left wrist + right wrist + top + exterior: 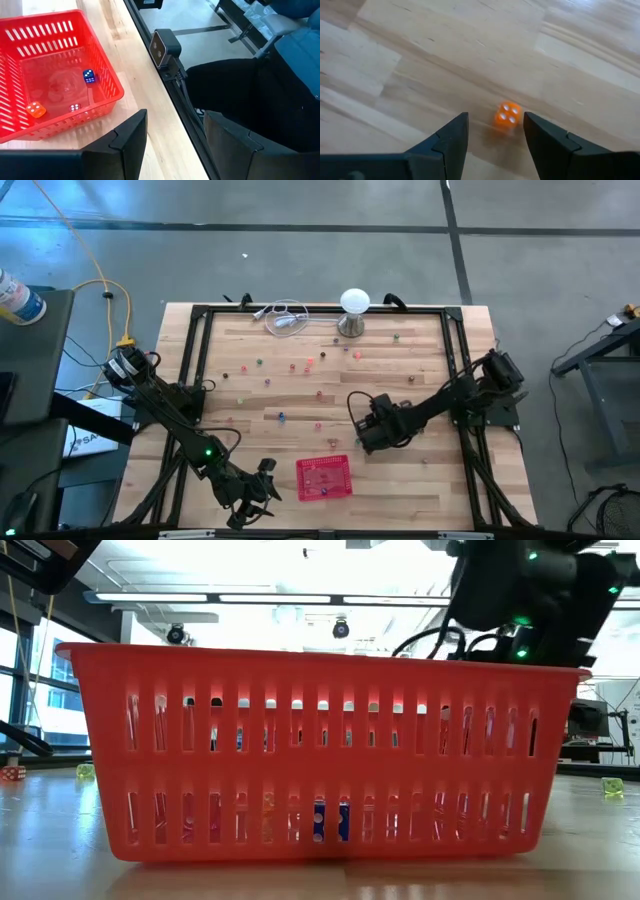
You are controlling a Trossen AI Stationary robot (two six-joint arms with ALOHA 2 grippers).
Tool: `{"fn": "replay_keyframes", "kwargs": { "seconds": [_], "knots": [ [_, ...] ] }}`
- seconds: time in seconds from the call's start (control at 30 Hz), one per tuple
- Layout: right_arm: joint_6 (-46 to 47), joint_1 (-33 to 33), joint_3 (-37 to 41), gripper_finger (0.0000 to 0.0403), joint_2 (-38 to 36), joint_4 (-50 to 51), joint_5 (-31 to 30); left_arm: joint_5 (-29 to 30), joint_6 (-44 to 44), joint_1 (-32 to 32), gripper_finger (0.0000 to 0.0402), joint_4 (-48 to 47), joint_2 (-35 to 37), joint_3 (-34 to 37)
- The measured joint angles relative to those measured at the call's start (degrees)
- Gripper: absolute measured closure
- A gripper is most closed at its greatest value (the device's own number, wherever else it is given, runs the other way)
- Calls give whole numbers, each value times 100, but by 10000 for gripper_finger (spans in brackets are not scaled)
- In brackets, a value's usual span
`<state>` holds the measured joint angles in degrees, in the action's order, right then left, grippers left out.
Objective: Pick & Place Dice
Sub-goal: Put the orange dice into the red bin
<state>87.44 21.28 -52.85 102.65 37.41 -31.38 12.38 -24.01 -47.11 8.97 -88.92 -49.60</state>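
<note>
Right tool [495, 131] is what we see at work, low over the wooden worktop [420, 480]; its two dark fingers [447, 137] stand apart and hold nothing. Just ahead of the fingertips, in line with the gap between them, lies an orange die [507, 116] on the wood, with white pips on its upper face. We cannot tell if a finger touches it; it seems to lie free.

In the high view this right tool [362, 432] is near the middle of the worktop, and the red mesh basket [324, 477] lies near it, toward the front edge.

Left tool [262, 498] waits at the front edge of the worktop, just beside the basket. Its fingers [131, 134] are partly open and empty, and they reach out over the edge of the worktop. Beside this tool, in the basket [107, 75], we see three dice: a blue one [89, 76], an orange one [35, 109] and a pink one [74, 107], all on the basket floor and apart from each other.

Beyond the right tool, toward the far side, many more small dice [293, 367] in mixed colours are scattered on the wood. At the far edge stands a metal stand with a white ball top [354, 304].
</note>
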Motion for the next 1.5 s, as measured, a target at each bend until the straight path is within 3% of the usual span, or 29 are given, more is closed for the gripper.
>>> {"fn": "replay_keyframes", "kwargs": {
  "seconds": [0.5,1.07,1.37,1.5],
  "knots": [
    [-223,-231,101,228,-9,-95,-24,4,0,24,213,0,0,0],
    [-396,-231,103,370,-7,-70,-31,11,-32,24,213,0,0,0],
    [-651,160,116,372,-235,0,-81,11,-44,24,213,-71,0,0],
    [-726,647,-80,372,-594,-76,-589,14,-44,24,213,-105,0,0]
  ]
}}
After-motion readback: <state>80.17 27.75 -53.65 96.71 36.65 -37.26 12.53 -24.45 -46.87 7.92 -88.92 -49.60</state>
